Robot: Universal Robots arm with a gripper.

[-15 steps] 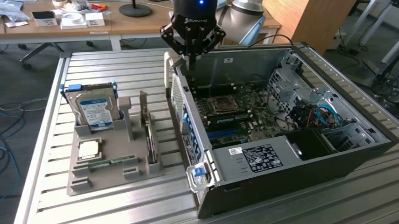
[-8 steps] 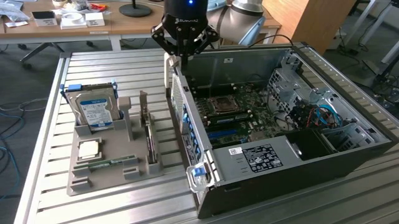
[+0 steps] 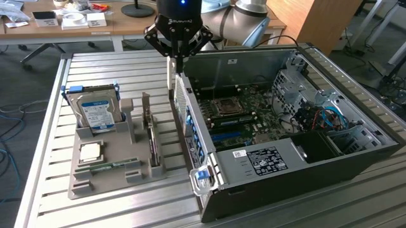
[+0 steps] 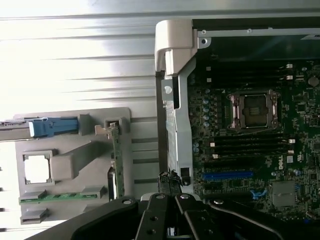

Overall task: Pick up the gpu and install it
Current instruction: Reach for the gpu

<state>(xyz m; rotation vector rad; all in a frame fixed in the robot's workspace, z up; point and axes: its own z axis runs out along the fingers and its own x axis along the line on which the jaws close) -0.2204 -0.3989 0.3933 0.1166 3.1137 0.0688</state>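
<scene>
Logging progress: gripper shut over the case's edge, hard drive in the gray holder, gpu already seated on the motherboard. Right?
No: the gpu is not on the motherboard. The exterior view shows it standing on edge in the gray holder, beside the hard drive. The gripper is shut over the case's edge, as you said.

Slatted metal counter (image 3: 355, 209) catching bright light; cluttered wooden desk (image 3: 120, 23) at eleven o'clock; grey floor (image 3: 25, 80) at nine, loose cables (image 3: 11, 118) trailing there; wooden panel (image 3: 317, 19) at one.
</scene>
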